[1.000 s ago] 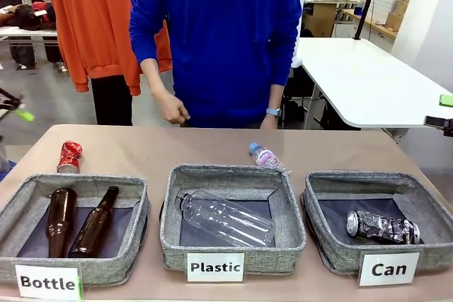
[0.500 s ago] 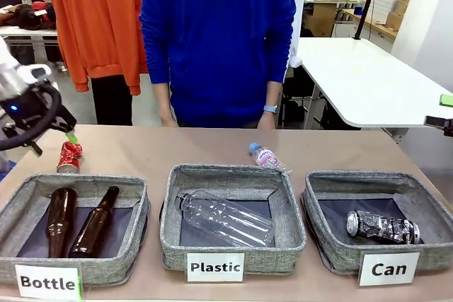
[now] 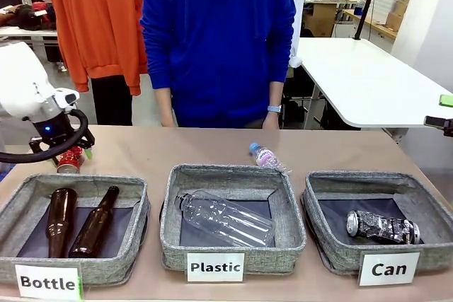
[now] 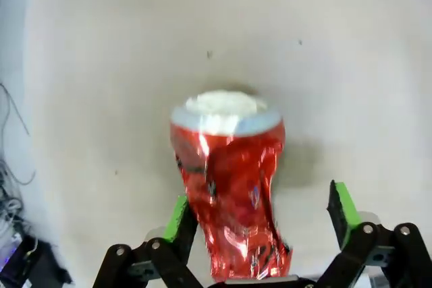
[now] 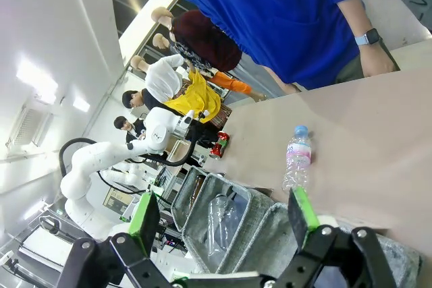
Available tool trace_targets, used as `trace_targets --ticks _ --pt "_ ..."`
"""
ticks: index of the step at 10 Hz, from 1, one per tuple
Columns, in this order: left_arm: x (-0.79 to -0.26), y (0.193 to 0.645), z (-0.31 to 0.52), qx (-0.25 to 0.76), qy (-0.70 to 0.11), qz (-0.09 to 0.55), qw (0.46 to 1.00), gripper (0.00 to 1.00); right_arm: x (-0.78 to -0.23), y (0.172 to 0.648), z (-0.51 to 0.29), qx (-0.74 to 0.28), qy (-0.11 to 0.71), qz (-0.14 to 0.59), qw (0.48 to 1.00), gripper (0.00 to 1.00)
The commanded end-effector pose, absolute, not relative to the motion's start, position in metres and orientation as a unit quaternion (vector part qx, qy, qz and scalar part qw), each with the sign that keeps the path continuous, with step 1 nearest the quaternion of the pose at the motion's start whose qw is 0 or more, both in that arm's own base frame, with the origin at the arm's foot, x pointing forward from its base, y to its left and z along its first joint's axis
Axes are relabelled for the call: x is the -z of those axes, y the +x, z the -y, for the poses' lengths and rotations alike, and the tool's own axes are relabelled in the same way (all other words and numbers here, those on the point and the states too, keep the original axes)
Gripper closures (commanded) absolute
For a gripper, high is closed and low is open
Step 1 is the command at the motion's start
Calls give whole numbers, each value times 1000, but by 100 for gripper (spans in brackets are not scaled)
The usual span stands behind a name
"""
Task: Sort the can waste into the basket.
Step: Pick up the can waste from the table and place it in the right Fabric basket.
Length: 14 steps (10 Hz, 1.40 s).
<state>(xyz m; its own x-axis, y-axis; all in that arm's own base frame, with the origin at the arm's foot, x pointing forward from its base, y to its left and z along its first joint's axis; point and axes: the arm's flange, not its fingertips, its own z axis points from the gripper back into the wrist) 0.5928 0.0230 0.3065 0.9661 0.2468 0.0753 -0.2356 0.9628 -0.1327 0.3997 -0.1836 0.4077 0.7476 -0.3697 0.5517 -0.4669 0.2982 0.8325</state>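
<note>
Front view: the left gripper (image 3: 66, 153), at 9 o'clock of the tan table (image 3: 177, 148), is lowered about the crumpled red metal can (image 3: 69, 164), which lies on its side on the table just behind the grey woven-fabric basket labelled "Bottle" (image 3: 78, 182). That basket holds two brown glass bottles (image 3: 60, 221). At 6 o'clock, the like basket labelled "Plastic" (image 3: 226, 172) holds a large clear plastic bottle (image 3: 223, 218). Just behind its far rim a small clear plastic bottle with a pink label (image 3: 265, 157) lies on the table. At 4 o'clock, the grey woven-fabric basket labelled "Can" (image 3: 368, 178) holds the black-and-silver patterned metal can (image 3: 382, 226), lying on its side on the dark lining. A person in a blue sweater (image 3: 219, 40) stands at 12 o'clock, both hands at the far table edge. Left wrist view: the red can (image 4: 229, 193) lies between the green-padded fingers (image 4: 179, 217). The jaws are spread, not clenched. The 7 o'clock pad is just beside the can (contact cannot be told), and the 4 o'clock pad stands apart from it. Right wrist view: the right gripper (image 5: 224, 212) hangs above the basket row with its jaws released and nothing between them. The small bottle (image 5: 297, 156) lies at 3 o'clock, and the red can (image 5: 219, 145) sits near the centre under the left arm's wrist.
</note>
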Motion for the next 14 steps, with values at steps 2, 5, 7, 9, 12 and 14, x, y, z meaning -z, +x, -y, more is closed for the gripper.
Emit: trace_targets --ticks 2,5,7,9,12,14 --pt "-302 598 -21 -147 -26 66 987 0 -409 399 186 -46 589 355 725 0" --pt "-302 597 -21 -149 -25 81 985 59 -409 399 186 -46 589 355 725 0" --pt "-303 596 -21 -151 -23 91 984 100 -409 399 186 -46 589 355 725 0" --pt "-304 595 -21 -151 -20 87 985 100 -409 399 186 -46 589 355 725 0" --pt "-322 589 -30 -148 -36 94 984 100 -409 399 186 -46 589 355 725 0" --pt "-366 576 -50 -128 -99 93 982 100 -409 399 186 -46 589 355 725 0"
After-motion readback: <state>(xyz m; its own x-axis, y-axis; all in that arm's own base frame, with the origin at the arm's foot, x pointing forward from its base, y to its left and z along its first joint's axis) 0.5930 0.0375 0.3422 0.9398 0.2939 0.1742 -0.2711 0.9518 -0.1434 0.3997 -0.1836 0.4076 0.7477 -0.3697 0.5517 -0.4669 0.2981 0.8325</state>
